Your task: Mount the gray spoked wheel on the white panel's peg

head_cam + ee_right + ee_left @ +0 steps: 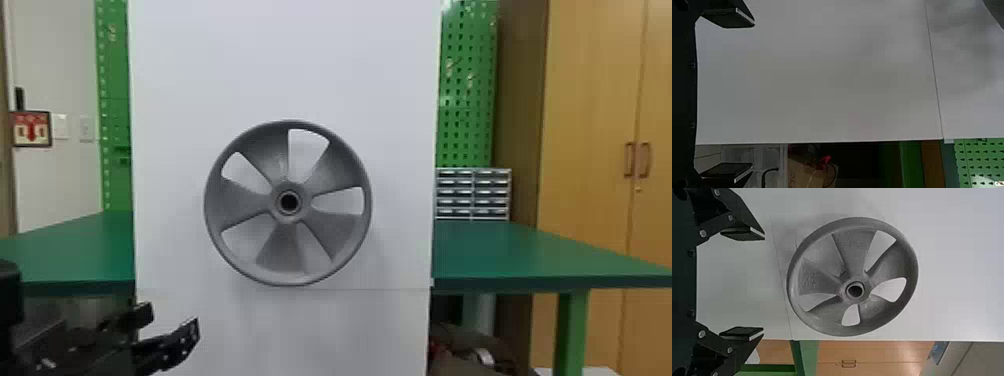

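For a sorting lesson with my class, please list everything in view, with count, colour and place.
Spoked wheel: one, gray, upright at the panel's front
Panel: one, white, behind the wheel
Table surface: green, both sides of the panel; count unclear
Pegboard: green, both sides, behind the table surface; count unclear
Drawer unit: one, gray and dark, right of the panel
Cabinet: one, light wood, far right
Framed sign: one, red and white, left wall
Wall plates: two, whitish, beside the sign
Cardboard box: one, brown, low beyond the panel's edge
Left gripper: one, black, lower left of the wheel, fingers open
Right gripper: one, black, facing the panel, fingers open
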Action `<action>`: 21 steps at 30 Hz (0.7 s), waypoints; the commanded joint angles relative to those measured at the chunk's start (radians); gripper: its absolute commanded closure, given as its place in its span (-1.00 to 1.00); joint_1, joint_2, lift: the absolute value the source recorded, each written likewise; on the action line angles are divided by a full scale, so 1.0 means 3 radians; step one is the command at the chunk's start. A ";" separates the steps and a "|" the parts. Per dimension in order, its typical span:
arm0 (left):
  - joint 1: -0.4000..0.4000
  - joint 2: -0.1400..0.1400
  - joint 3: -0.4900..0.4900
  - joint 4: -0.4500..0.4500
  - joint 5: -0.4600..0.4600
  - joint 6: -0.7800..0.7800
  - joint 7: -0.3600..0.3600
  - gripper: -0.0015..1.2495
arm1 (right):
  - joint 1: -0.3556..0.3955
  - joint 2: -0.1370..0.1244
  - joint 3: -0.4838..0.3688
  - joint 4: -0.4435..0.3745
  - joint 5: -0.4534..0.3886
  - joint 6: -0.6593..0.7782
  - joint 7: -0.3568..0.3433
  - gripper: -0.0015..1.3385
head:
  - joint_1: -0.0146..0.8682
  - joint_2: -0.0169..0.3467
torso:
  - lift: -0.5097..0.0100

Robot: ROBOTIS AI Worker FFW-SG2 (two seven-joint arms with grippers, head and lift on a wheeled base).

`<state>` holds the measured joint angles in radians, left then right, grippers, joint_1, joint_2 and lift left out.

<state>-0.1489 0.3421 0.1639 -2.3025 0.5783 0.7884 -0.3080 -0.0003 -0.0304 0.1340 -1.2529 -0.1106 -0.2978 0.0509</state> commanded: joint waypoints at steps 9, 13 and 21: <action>0.0016 0.0000 0.0001 0.0000 -0.0020 -0.0005 -0.0001 -0.35 | 0.0027 0.0015 -0.0017 0.0060 -0.0005 -0.0020 0.0004 -0.95 | -0.76 -0.95 | -0.89; 0.0016 0.0000 0.0006 0.0000 -0.0026 -0.0005 -0.0001 -0.35 | 0.0032 0.0015 -0.0007 0.0065 -0.0010 -0.0025 0.0004 -0.95 | -0.76 -0.95 | -0.89; 0.0026 -0.0005 0.0011 0.0000 -0.0026 -0.0020 -0.0001 -0.35 | 0.0042 0.0020 -0.0012 0.0075 -0.0025 -0.0025 0.0004 -0.95 | -0.76 -0.95 | -0.89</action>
<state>-0.1413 0.3416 0.1670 -2.3025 0.5706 0.7835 -0.3083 0.0102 -0.0247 0.1309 -1.2309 -0.1168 -0.3053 0.0521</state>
